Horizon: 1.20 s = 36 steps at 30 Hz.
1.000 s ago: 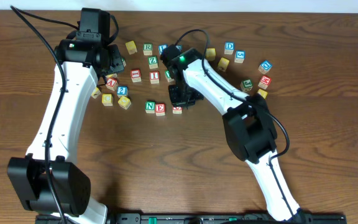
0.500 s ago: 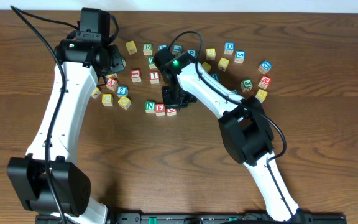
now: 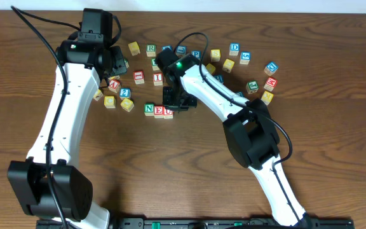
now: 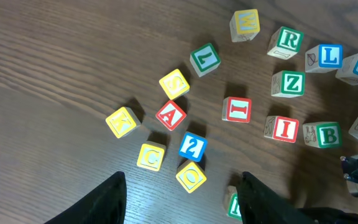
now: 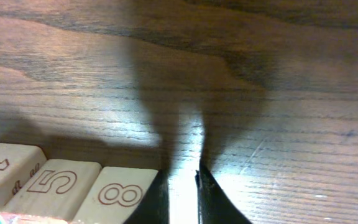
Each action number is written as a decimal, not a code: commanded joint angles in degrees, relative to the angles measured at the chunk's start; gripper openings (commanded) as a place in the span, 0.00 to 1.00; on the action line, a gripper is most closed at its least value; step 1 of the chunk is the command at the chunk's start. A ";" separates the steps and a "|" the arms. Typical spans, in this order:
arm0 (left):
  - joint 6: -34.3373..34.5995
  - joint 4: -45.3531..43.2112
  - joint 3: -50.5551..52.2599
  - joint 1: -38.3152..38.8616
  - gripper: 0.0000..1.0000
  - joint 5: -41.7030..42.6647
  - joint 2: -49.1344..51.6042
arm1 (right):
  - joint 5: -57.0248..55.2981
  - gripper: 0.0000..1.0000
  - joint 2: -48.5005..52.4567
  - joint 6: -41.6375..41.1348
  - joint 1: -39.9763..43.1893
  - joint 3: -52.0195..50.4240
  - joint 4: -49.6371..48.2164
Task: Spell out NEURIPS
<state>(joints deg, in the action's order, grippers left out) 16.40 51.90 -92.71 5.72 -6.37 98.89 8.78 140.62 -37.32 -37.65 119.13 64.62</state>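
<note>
Wooden letter blocks lie on the brown table. A green N (image 3: 149, 109), a red E (image 3: 159, 111) and a red U (image 3: 168, 112) sit touching in a row. My right gripper (image 3: 176, 102) is low at the row's right end, fingers shut and empty (image 5: 183, 186). The row's side faces, marked 5 (image 5: 55, 182) and 8 (image 5: 118, 194), show left of the fingers. My left gripper (image 3: 115, 63) hovers open and empty (image 4: 183, 178) over the left cluster. Green R (image 4: 288, 40), red I (image 4: 237, 109) and yellow S (image 4: 174, 83) lie loose.
More loose blocks arc across the back: a second red I (image 4: 284, 128), green B (image 4: 325, 134), green Z (image 4: 289, 83), blue L (image 4: 328, 56), yellow O (image 4: 191, 176), blue D (image 3: 234, 48) and a red block (image 3: 271, 83) at far right.
My right gripper has moved left, pushing the U against the E. The whole N, E, U row has slid a little left. The left arm has not moved.
</note>
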 commanded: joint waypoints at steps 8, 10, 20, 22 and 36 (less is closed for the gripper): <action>-0.70 0.57 -0.90 -0.17 0.57 -0.72 -0.04 | 1.66 0.23 -0.48 5.44 1.77 1.20 2.71; -0.70 0.68 -0.83 -0.17 0.56 -0.44 -0.04 | 1.60 0.23 -0.48 6.78 2.49 2.38 3.65; -0.68 -0.22 3.23 0.83 0.53 6.21 1.20 | 0.48 0.31 -0.48 10.03 6.40 5.44 6.95; -0.68 -0.33 3.67 1.75 0.48 6.23 2.14 | -0.15 0.30 -0.48 10.29 6.62 5.44 7.08; 0.42 0.02 3.67 8.61 0.08 5.51 11.34 | -3.65 0.28 -0.48 10.23 6.60 5.29 8.17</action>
<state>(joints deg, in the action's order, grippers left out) 16.27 51.40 -89.60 14.06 -0.19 107.90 6.76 140.62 -27.92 -30.94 123.59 72.60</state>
